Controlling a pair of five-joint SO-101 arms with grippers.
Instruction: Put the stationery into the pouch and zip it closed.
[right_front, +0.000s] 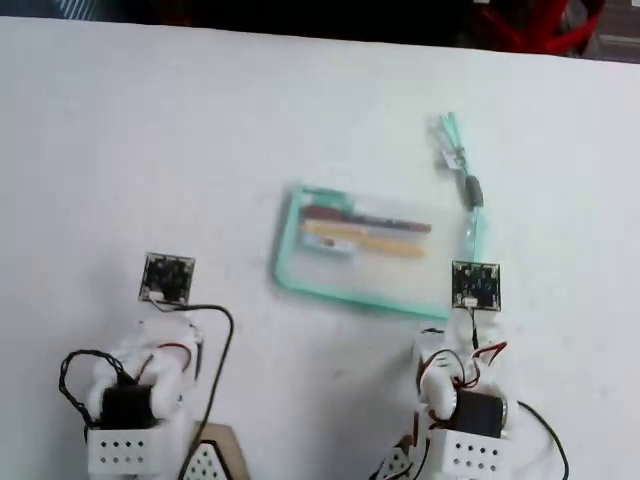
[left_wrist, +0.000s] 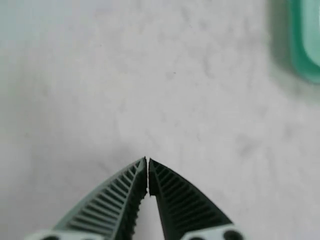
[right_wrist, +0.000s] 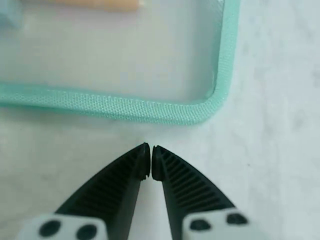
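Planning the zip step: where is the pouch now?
In the high view the pouch lies flat on the table, right of centre; its near corner sits just ahead of the shut right pincer.

Seemingly a robotics lab: a bare white tabletop (right_front: 120, 130) carries the left arm (right_front: 135, 385) and right arm (right_front: 462, 400), their wiring exposed.
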